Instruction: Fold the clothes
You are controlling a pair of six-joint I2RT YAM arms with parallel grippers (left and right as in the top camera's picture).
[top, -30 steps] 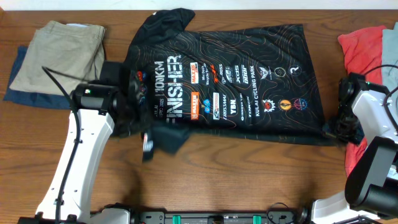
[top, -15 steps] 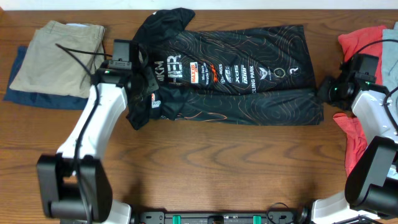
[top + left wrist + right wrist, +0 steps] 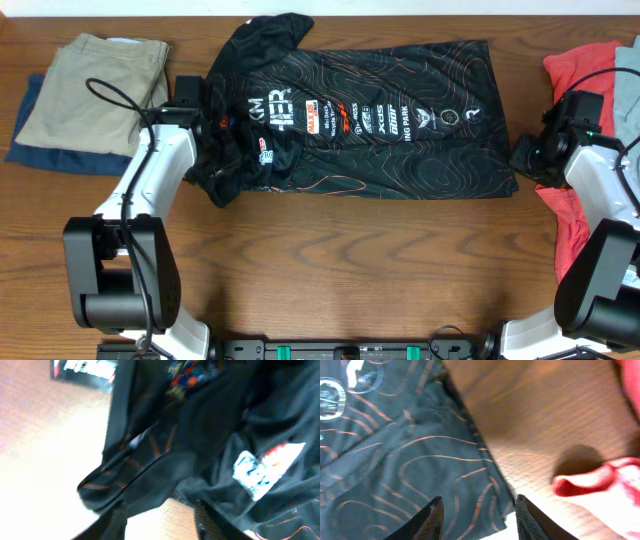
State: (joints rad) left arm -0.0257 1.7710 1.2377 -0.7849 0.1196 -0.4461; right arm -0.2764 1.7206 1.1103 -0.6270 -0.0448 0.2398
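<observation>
The black jersey [image 3: 400, 140] with orange contour lines and sponsor logos lies across the far middle of the table, its lower part folded up over itself. Its left end is bunched. My left gripper [image 3: 208, 150] sits at that bunched end. In the left wrist view its fingers [image 3: 160, 522] are open over bare wood, with the jersey fabric [image 3: 200, 435] just beyond them. My right gripper [image 3: 522, 158] is at the jersey's right edge. In the right wrist view it [image 3: 480, 520] is open over the jersey's corner [image 3: 395, 460], holding nothing.
Folded khaki trousers [image 3: 95, 95] lie on a navy cloth [image 3: 30, 150] at the far left. A red garment [image 3: 585, 75] and a pale grey one [image 3: 628, 90] lie at the right edge, close to my right arm; the red cloth also shows in the right wrist view [image 3: 600, 485].
Both grippers carried the jersey's near hem away from the front edge, folding it over. The right gripper then moved a little and the left shifted slightly at the bunched end.
</observation>
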